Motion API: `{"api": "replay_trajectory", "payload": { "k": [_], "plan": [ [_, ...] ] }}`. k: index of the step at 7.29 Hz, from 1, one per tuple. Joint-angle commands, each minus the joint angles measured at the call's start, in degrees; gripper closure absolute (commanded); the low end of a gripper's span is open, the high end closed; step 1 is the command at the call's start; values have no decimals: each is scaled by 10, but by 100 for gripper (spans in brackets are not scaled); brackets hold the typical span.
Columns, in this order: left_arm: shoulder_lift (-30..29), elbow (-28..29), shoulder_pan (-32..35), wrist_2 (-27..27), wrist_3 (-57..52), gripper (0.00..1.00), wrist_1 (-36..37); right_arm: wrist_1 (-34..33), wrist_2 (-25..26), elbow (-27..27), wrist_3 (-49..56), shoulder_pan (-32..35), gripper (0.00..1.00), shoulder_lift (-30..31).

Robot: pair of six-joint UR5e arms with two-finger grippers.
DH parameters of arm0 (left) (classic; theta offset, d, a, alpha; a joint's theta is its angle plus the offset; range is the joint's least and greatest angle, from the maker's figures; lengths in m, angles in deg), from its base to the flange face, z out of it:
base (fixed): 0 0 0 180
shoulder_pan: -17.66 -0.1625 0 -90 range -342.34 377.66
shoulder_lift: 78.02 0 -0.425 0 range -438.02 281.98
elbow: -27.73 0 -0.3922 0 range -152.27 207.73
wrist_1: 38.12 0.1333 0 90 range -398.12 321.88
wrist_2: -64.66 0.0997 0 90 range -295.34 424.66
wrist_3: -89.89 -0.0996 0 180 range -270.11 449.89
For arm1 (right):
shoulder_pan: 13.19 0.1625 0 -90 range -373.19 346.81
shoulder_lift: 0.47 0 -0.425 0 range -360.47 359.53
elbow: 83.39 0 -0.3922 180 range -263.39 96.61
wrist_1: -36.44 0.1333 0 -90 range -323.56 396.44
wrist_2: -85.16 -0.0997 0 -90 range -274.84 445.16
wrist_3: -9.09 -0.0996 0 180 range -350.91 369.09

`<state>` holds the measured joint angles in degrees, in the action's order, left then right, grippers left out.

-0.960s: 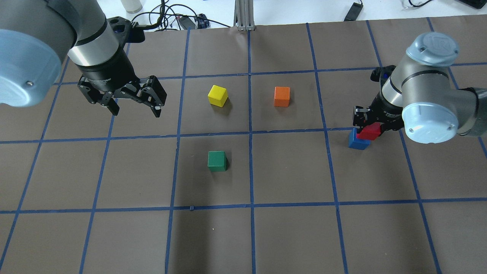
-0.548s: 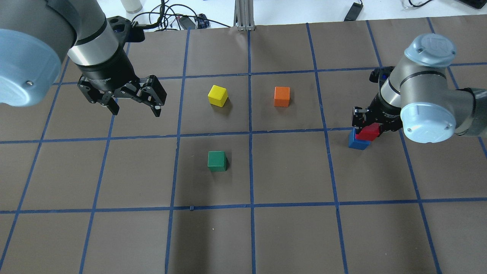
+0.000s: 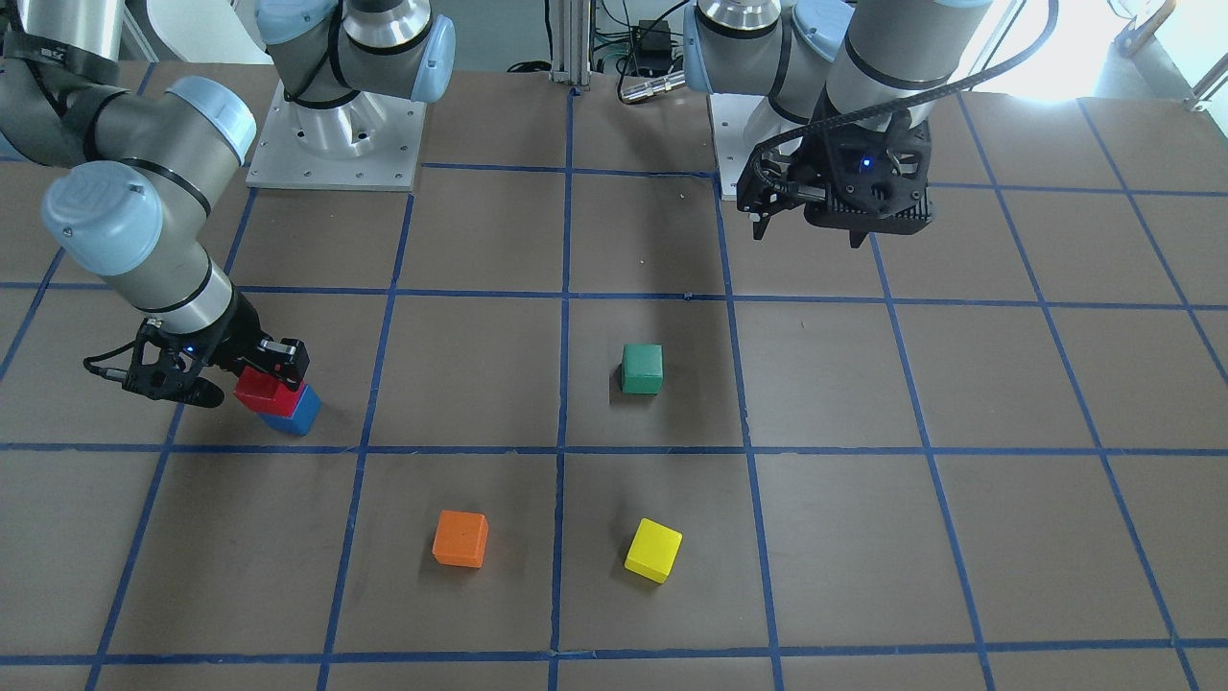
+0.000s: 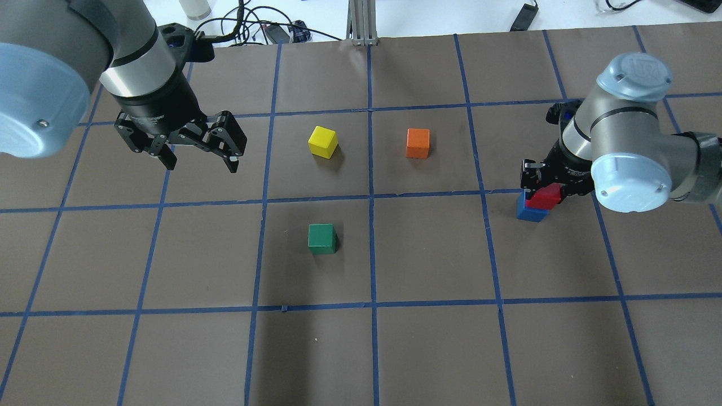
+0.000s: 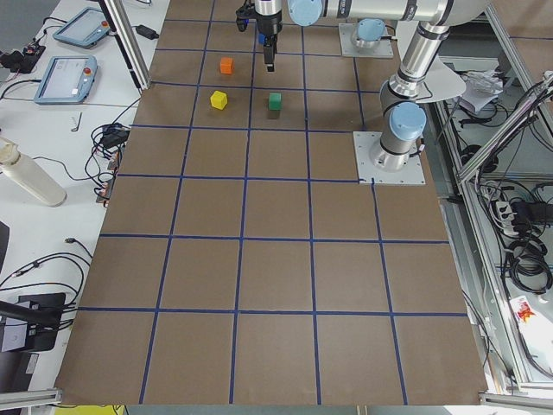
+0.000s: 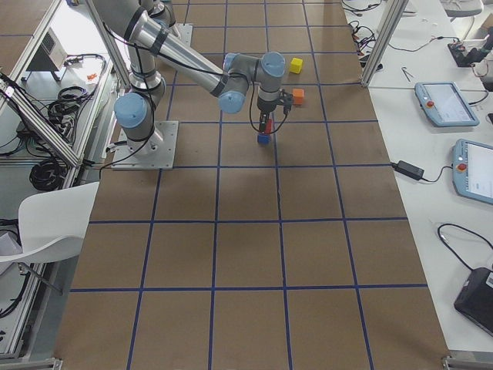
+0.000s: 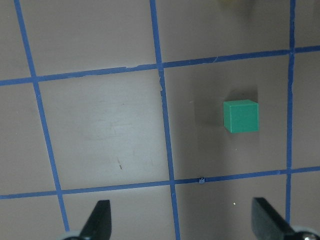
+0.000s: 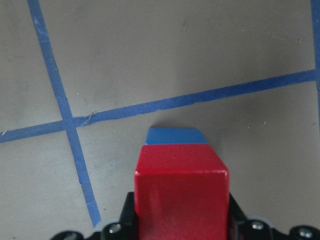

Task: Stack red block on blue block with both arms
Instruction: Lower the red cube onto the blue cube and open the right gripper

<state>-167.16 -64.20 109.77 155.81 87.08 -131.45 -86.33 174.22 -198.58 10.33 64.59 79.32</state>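
Stack check: black two-finger right gripper (image 4: 545, 189) clenched on small plain red cube (image 4: 546, 197).
Red cube sits over small plain blue cube (image 4: 529, 212), offset; contact unclear. Black left gripper (image 4: 201, 164) spread wide, empty, above brown blue-taped table (image 4: 428, 338), well apart from both.

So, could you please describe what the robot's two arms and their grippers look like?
The left arm and right arm are silver metal tubes with black bands and rounded light-blue joint caps; one right-arm cap bears an embossed UR logo. The left gripper and right gripper are black, two-fingered, each with a small blue light. A thin black cable loops beside the left wrist.
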Motion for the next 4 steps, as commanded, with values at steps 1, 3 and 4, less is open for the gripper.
{"api": "replay_trajectory", "payload": {
  "k": [1,3,4],
  "plan": [
    [1,0,0,0,0,0,1,-2,1,-3,-1,0,39,-4],
    [1,0,-1,0,-1,0,1,-16,8,-3,-2,0,13,-3],
    [1,0,-1,0,0,0,1,-31,9,3,0,0,0,3]
  ]
}}
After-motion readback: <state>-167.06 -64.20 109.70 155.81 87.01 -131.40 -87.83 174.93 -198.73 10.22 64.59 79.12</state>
